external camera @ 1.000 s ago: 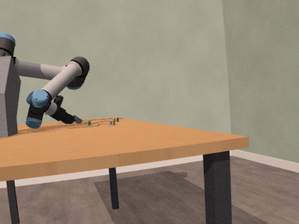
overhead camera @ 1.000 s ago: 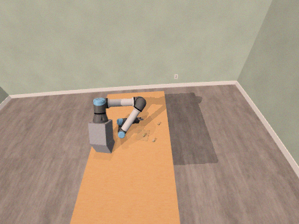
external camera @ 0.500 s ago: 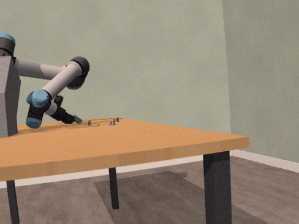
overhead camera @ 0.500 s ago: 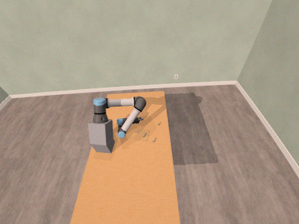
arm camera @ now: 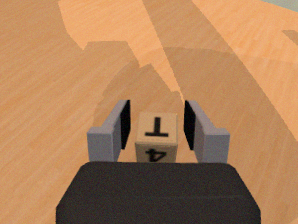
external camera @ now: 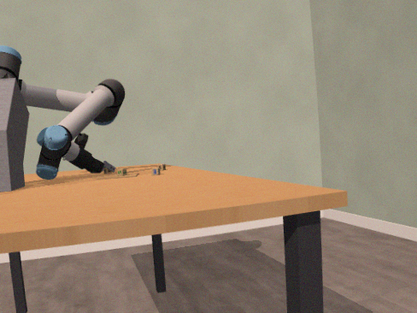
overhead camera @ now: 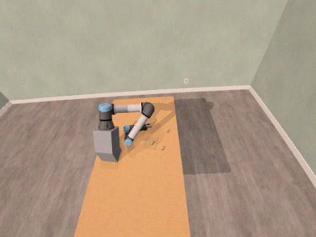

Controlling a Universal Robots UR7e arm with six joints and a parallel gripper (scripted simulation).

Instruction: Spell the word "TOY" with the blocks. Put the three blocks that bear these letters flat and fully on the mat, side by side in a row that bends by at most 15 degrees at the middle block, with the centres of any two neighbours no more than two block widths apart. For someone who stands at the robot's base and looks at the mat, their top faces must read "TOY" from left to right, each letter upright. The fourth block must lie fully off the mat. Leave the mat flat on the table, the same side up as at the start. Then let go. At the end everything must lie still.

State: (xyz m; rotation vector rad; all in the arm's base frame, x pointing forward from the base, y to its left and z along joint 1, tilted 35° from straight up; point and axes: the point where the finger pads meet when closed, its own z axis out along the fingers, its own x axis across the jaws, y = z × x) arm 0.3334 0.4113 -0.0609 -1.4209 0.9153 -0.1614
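In the wrist view, the claw's grey parallel fingers are spread, one on each side of a tan cubic block marked T and 4 (arm camera: pixel 157 131), low centre of the frame, untouched. Farther off, just below centre in the top view, one small block (overhead camera: pixel 152 142) is seen on a thin square mat (overhead camera: pixel 146 146).
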